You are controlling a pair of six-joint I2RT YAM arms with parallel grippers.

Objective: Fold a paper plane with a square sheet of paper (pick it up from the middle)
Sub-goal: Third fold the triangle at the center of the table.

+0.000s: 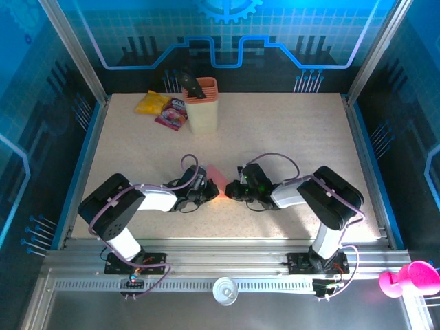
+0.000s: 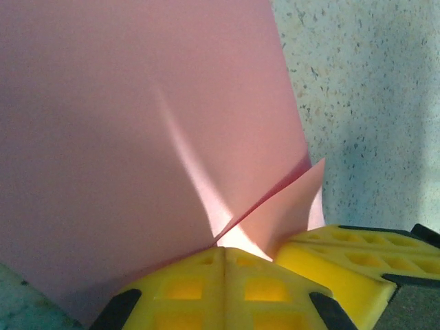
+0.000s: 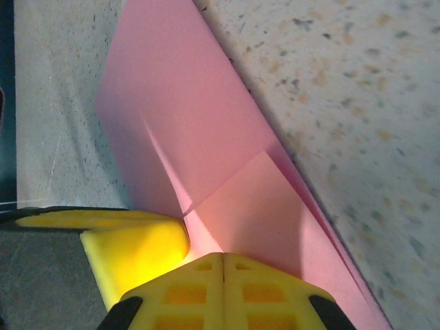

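Observation:
The pink square sheet of paper (image 1: 217, 174) lies mid-table, folded, with a diagonal corner flap (image 3: 258, 206) laid over it. In the left wrist view the paper (image 2: 124, 137) shows a soft crease, and a flap edge runs down to my fingertips. My left gripper (image 1: 212, 192) (image 2: 225, 251) and right gripper (image 1: 230, 192) (image 3: 223, 258) meet tip to tip at the paper's near edge. Both are shut, with their tips resting on the sheet; I see no paper between the jaws. Each wrist view catches the other arm's yellow finger (image 2: 357, 258) (image 3: 134, 240) beside its own.
At the back of the speckled table (image 1: 295, 130) stand a peach holder (image 1: 201, 106) with a dark tool in it, a yellow packet (image 1: 152, 103) and a purple-pink snack packet (image 1: 172, 114). A pink object (image 1: 409, 278) sits off the table at near right.

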